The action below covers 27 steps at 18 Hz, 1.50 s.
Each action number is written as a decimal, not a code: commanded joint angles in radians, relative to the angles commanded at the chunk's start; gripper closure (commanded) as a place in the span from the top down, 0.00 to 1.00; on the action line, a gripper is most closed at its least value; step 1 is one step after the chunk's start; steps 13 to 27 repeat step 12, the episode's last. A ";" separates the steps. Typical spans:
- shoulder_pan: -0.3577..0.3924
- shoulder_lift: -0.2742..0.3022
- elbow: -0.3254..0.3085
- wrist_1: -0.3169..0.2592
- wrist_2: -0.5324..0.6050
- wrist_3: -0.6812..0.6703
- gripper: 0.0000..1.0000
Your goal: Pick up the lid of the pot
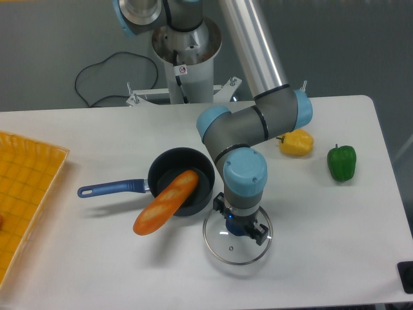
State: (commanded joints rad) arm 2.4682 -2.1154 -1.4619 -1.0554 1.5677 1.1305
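Hand (241, 230) low over pot lid (224, 250), finger opening hidden.

The pot lid (240, 252) is clear glass with a silvery rim. The pot (169, 169) is black inside, and its handle (110, 188) is blue. The bread loaf (166, 201) is orange-brown. One bell pepper (297, 143) is yellow, the other (341, 162) green. The tray (26, 187) is yellow with a grid pattern. The surface (335, 245) is white. The arm (242, 129) is grey with light-blue caps, and the gripper (240, 227) is black.
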 joint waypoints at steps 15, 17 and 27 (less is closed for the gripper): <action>0.051 0.064 0.037 -0.132 0.000 0.006 0.41; 0.051 0.064 0.037 -0.132 0.000 0.006 0.41; 0.051 0.064 0.037 -0.132 0.000 0.006 0.41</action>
